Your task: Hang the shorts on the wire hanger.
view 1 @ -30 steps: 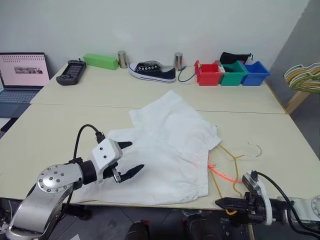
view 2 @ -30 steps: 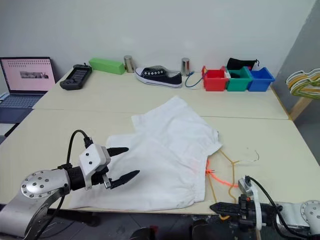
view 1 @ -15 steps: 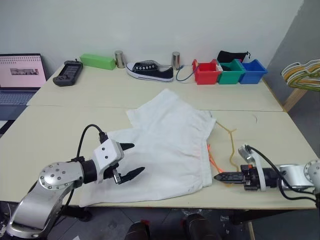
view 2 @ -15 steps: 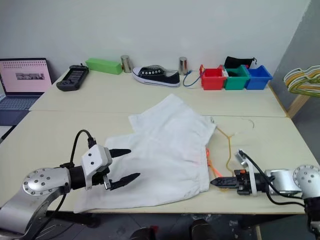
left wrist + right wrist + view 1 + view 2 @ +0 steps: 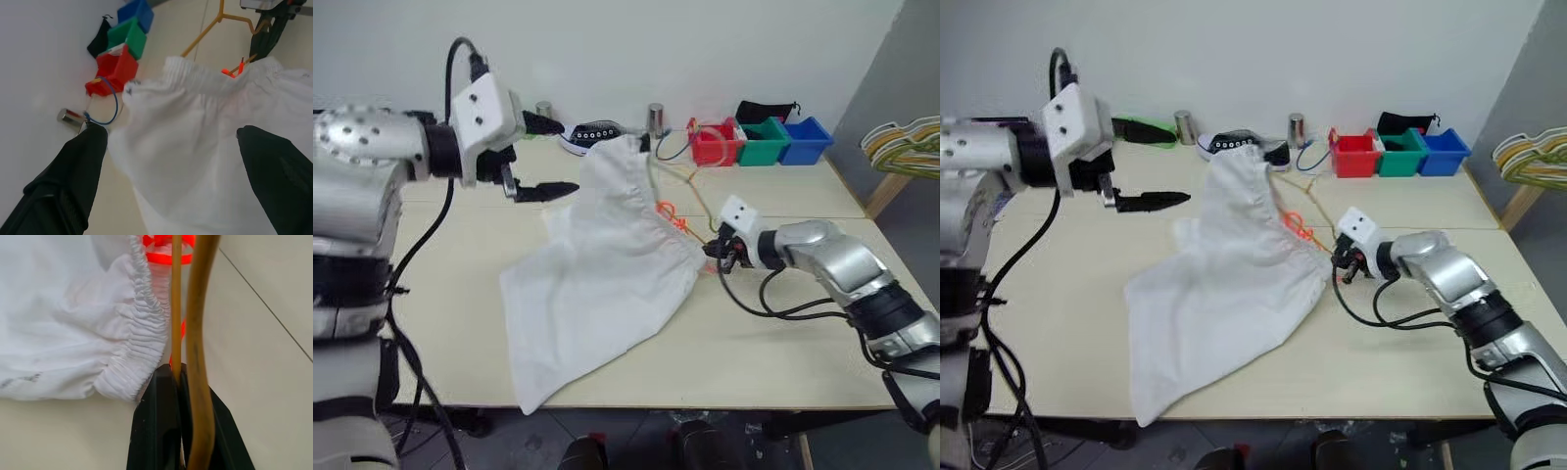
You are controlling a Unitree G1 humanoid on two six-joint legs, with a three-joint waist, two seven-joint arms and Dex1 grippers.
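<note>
The right hand (image 5: 178,377), right of centre in the head views, is clamped shut on the wire hanger (image 5: 198,323), whose thin yellowish wire runs up toward the middle of the frame. The shorts (image 5: 602,269) drape over it: the waistband end is lifted at upper centre, the orange drawstring (image 5: 671,215) dangles just beside the wire, and the rest spreads down to the desk (image 5: 783,333) at lower left. The left hand (image 5: 536,157), raised at upper left, stands wide open with nothing in it, just beside the lifted fabric.
</note>
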